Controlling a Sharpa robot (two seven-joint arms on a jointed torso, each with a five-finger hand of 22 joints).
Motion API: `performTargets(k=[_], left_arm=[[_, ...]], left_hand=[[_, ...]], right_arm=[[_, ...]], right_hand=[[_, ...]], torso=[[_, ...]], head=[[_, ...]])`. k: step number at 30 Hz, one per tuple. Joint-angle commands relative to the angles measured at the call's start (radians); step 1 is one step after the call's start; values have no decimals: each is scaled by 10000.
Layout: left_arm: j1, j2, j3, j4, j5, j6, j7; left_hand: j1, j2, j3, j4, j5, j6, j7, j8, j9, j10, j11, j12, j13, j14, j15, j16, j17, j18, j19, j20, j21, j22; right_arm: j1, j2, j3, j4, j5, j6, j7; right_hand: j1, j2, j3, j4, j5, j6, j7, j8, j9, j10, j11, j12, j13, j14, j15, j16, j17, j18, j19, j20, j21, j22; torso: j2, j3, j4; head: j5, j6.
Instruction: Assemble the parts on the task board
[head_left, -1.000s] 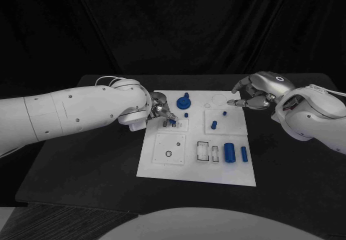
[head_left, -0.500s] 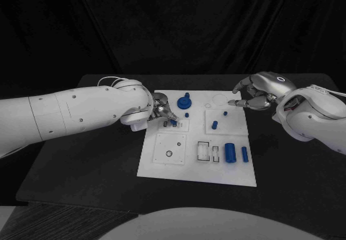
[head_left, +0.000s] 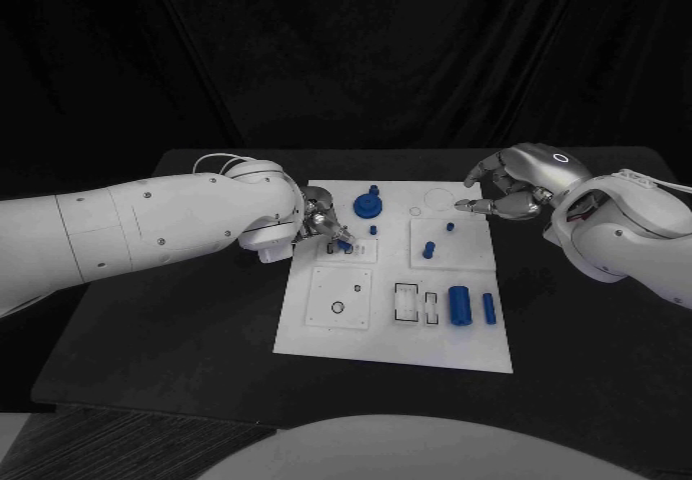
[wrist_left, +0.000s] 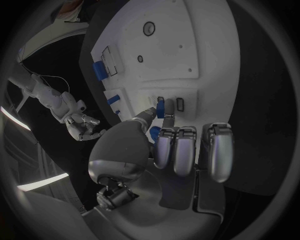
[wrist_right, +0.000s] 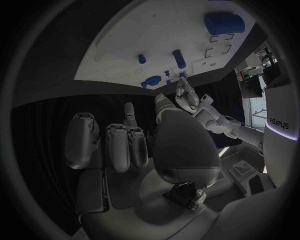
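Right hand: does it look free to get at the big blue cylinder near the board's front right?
Probably yes. The right hand hovers at the task board's far right edge holding nothing, and the big blue cylinder lies uncovered; the left hand works elsewhere.

Head camera looks down; wrist cameras share the task board (head_left: 394, 300).

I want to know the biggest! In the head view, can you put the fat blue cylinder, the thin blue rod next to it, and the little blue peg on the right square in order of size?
1. Fat blue cylinder
2. Thin blue rod
3. Little blue peg
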Motion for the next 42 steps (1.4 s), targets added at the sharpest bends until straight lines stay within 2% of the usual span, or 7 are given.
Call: performTargets(k=[1, 5, 6, 9, 14, 30, 42], left_arm=[[-26, 31, 7, -2, -140, 207, -1], [-35, 34, 7, -8, -153, 259, 18], [-38, 34, 7, -12, -155, 273, 25], [-50, 35, 7, -26, -159, 289, 46], [-76, 57, 7, -60, -161, 271, 84], [-129, 92, 7, -85, -162, 178, 263], [-138, 129, 7, -98, -162, 181, 414]], left_hand=[[-168, -66, 502, 62, -99, 32, -77, -128, 241, 1098, -99, 253, 2688, 1160, -123, 102, 2667, -269, 148, -11, -75, 1690], [-193, -92, 488, 79, -174, 27, -74, -139, 250, 1098, -98, 253, 2688, 1160, -120, 102, 2667, -265, 137, -8, -89, 1678], [-233, -114, 468, 118, -369, 24, -70, -159, 267, 1098, -96, 253, 2688, 1160, -120, 102, 2667, -263, 132, -1, -100, 1674], [-318, -151, 412, 198, -620, 23, -55, -191, 288, 1098, -85, 253, 2688, 1160, -109, 102, 2667, -261, 131, 3, -112, 1674], [-427, -165, 329, 320, -842, 37, -40, -218, 310, 1098, -71, 253, 2688, 1160, -100, 102, 2667, -255, 116, 11, -136, 1660], [-611, -169, 152, 550, -1017, 57, -23, -259, 342, 1098, -55, 253, 2688, 1160, -86, 102, 2667, -244, 92, 25, -177, 1634], [-462, -137, 177, 495, -855, 92, -55, -258, 380, 1098, -77, 253, 2688, 1160, -97, 102, 2667, -243, 92, 21, -187, 1637]], right_arm=[[-25, -3, 7, 11, -16, -13, -165], [-26, 1, 7, 9, -16, -8, -167], [-26, 0, 7, 8, -16, -6, -168], [-26, -2, 7, 10, -16, -2, -172], [-29, -2, 7, 10, -16, 4, -175], [-35, 2, 7, -1, -16, 24, -190], [-37, 2, 7, -14, -16, 80, -228]], right_hand=[[51, 135, 290, -2, 231, -50, 30, 92, -102, 1058, 77, 200, 2667, 726, 50, -103, 1158, 334, 0, 17, -217, 1919], [51, 135, 290, -2, 231, -50, 30, 92, -102, 1058, 77, 200, 2667, 726, 50, -103, 1158, 334, 0, 17, -217, 1919], [51, 135, 290, -2, 231, -50, 30, 92, -102, 1058, 77, 200, 2667, 726, 50, -103, 1158, 334, 0, 17, -217, 1919], [51, 135, 290, -2, 231, -50, 30, 92, -102, 1058, 77, 200, 2667, 726, 50, -103, 1158, 334, 0, 17, -217, 1919], [51, 135, 290, -2, 231, -50, 30, 92, -102, 1058, 77, 200, 2667, 726, 50, -103, 1158, 334, 0, 17, -217, 1919], [62, 137, 281, 0, 237, -47, 36, 96, -113, 1058, 83, 200, 2667, 723, 54, -116, 1139, 337, -6, 22, -236, 1914], [68, 145, 281, 0, 242, -47, 38, 96, -118, 1058, 85, 200, 2667, 721, 56, -125, 1127, 340, -11, 23, -251, 1910]], torso=[[1, -2, -11], [2, -4, -10], [2, -6, -8], [5, -8, -6], [5, -9, -6], [6, -6, -5], [1, -6, -8]], head=[[20, -1], [22, -1], [22, -1], [17, -1], [15, -1], [28, -1], [33, -1]])
